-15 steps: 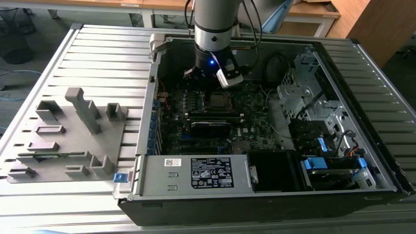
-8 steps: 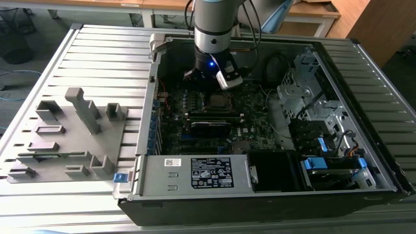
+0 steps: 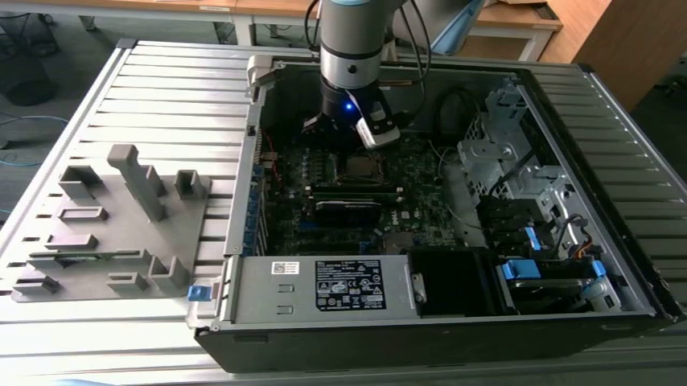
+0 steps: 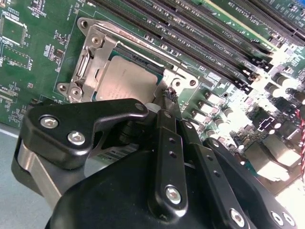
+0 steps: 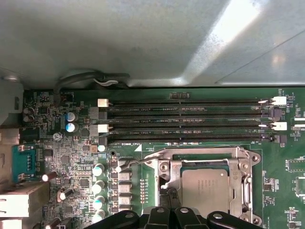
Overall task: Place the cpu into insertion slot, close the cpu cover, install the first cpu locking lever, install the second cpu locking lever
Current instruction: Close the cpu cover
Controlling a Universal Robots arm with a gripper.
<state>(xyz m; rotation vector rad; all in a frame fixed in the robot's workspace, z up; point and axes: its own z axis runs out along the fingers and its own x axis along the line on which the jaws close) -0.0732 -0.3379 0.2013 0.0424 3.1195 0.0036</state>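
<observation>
The cpu (image 5: 205, 186) (image 4: 126, 78) lies flat in the insertion slot (image 3: 359, 166), its silver-grey top showing. The cpu cover (image 5: 205, 153) (image 4: 90, 57), a silver frame, lies down around it. A thin wire locking lever (image 5: 138, 161) runs along one edge of the socket, its bent end sticking out past the corner. A second lever (image 5: 248, 191) lies along the opposite side of the frame. My gripper (image 5: 167, 192) (image 4: 167, 94) hangs just over the socket's corner beside the cpu, its black fingers drawn together with nothing between them. The arm (image 3: 349, 48) stands straight above the board.
Long black memory slots (image 5: 190, 119) run beside the socket. Capacitors (image 5: 97, 186) stand next to the lever's end. The labelled power-supply box (image 3: 322, 285) sits at the case's near side, a drive cage (image 3: 504, 153) on the exterior view's right, and a grey fixture rack (image 3: 118, 217) on its left.
</observation>
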